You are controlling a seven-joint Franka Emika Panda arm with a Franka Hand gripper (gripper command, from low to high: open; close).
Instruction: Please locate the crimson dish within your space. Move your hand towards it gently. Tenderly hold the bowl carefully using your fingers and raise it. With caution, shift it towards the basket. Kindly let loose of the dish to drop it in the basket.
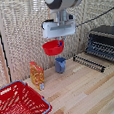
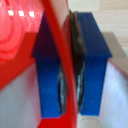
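Note:
My gripper [image 1: 59,41] is shut on the rim of the crimson dish [image 1: 52,47], a small red bowl, and holds it in the air well above the wooden table, tilted a little. In the wrist view the bowl's red rim [image 2: 62,75] runs between my two blue fingertips [image 2: 47,65], which pinch it from both sides. The basket [image 1: 20,103], red with blue trim, stands on the table at the lower part of the exterior view's left, apart from the bowl and far below it.
A blue cup [image 1: 60,65] stands on the table under the held bowl. An orange packet [image 1: 36,74] stands between cup and basket. A toaster oven [image 1: 105,44] and a black rack [image 1: 89,63] are at the exterior view's right. A slatted screen stands behind.

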